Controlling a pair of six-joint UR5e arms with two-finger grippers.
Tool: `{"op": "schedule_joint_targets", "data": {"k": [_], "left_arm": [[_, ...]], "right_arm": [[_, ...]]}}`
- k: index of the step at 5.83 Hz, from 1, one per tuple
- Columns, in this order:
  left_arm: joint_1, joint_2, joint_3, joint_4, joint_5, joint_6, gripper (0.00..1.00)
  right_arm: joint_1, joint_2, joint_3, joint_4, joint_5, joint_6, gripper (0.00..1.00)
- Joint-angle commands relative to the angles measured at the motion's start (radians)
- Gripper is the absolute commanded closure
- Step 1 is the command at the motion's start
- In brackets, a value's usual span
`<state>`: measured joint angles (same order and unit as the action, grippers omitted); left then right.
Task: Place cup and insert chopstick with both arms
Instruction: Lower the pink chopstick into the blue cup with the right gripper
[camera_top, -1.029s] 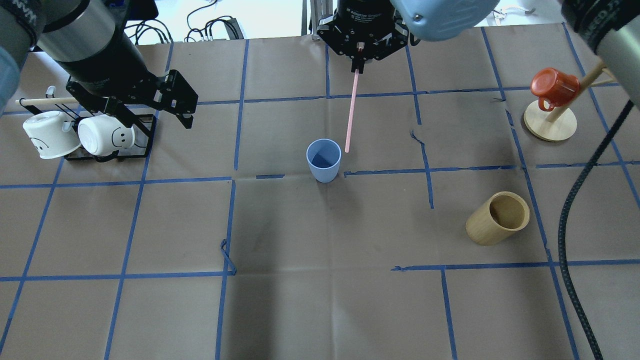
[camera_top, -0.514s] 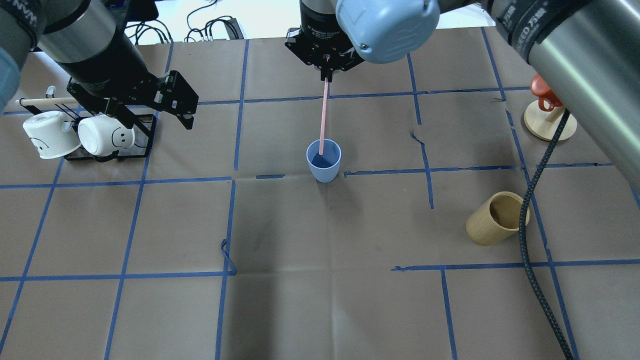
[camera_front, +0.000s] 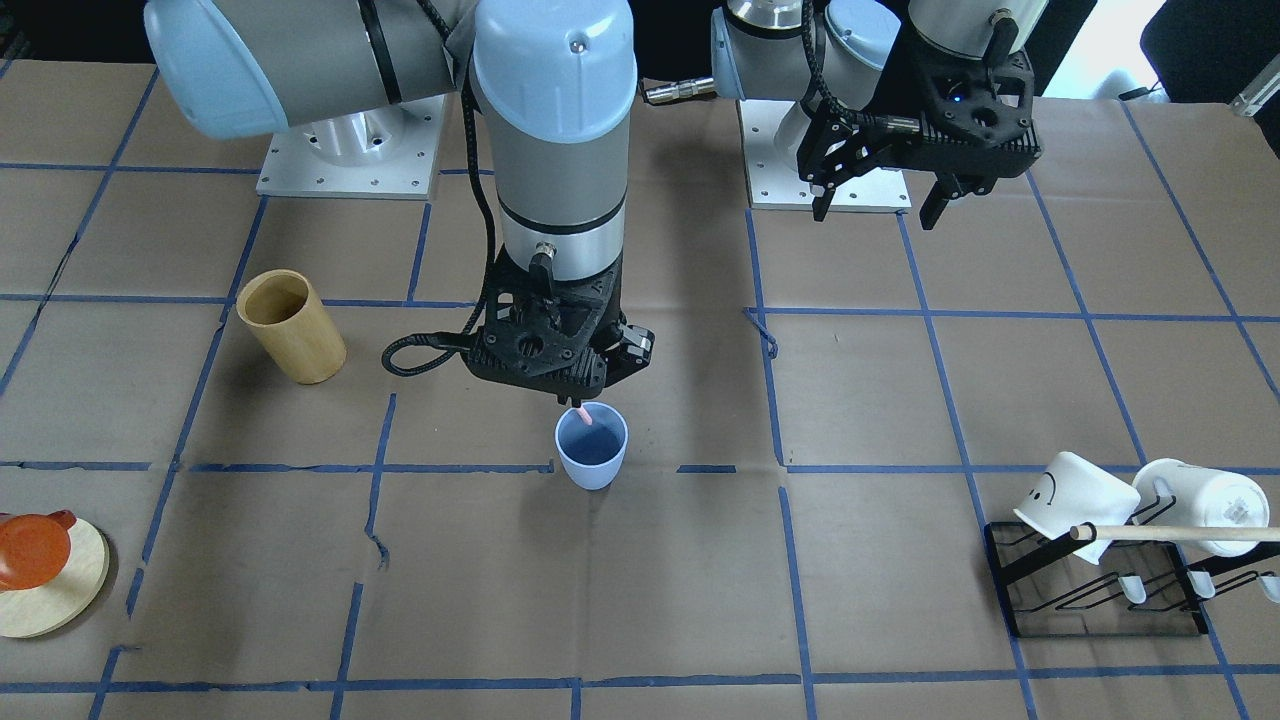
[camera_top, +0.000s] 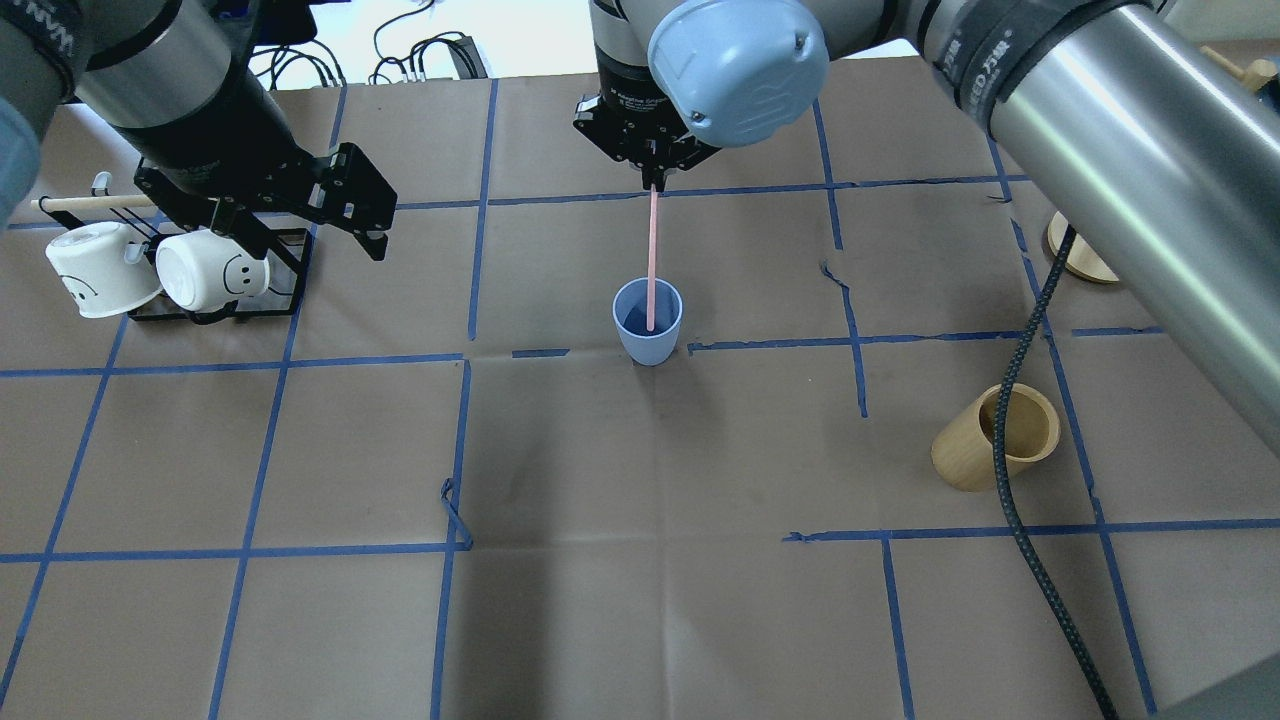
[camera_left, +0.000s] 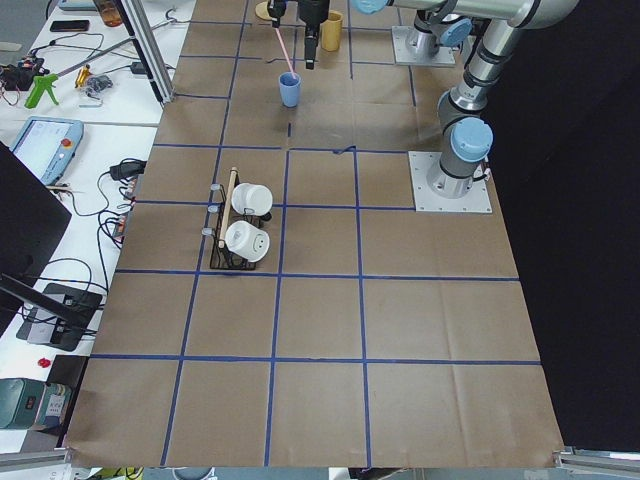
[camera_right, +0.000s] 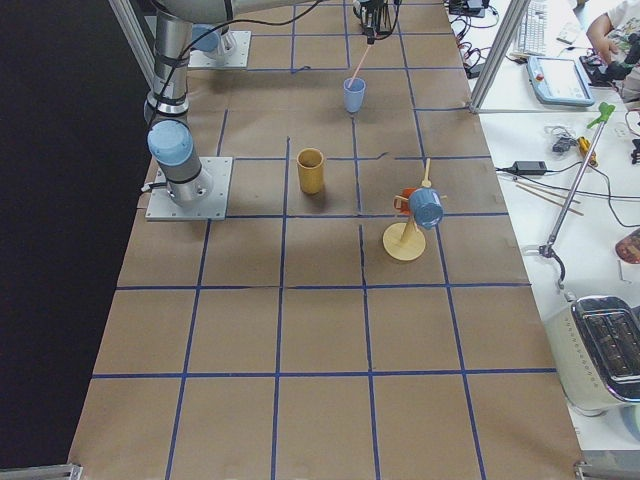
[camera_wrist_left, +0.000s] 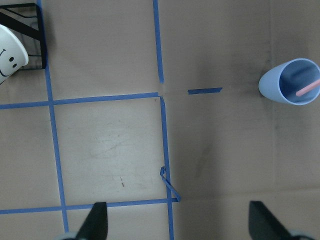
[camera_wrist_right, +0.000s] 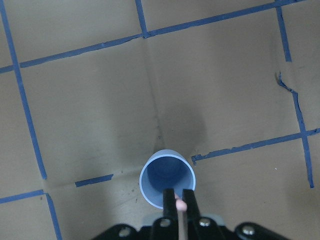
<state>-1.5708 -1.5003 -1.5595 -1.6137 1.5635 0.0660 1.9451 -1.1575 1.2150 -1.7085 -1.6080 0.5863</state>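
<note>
Insertion step: chopstick tip in the cup, not yet released.

On the counter (camera_top: 640, 620), the right arm (camera_top: 1100, 130) hangs over centre and the left arm (camera_top: 190, 100) at 10 o'clock, left jaws spread and empty. The blue cup (camera_top: 648, 346) stands upright at centre (placing looks done). The pink chopstick (camera_top: 652, 250), its top pinched in the right jaws, slants in from 12 o'clock, tip inside the cup's mouth. Next, likely: lower a little, then let go without tipping the cup.

Chopstick (camera_top: 652, 260) tip in cup (camera_top: 648, 352) at centre, right tool (camera_top: 654, 184) above it, mug rack (camera_front: 1105, 632) far left.
</note>
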Motion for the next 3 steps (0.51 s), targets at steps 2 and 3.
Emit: {"op": "schedule_joint_targets", "data": {"k": [2,3], "left_arm": [[-0.001,0.000,-0.001,0.000,0.000,0.000,0.02],[-0.001,0.002,-0.001,0.000,0.000,0.000,0.02]], "right_arm": [[0.000,0.036,0.032,0.000,0.008,-0.013,0.77],[-0.001,0.036,0.038,-0.020,0.010,-0.037,0.01]]}}
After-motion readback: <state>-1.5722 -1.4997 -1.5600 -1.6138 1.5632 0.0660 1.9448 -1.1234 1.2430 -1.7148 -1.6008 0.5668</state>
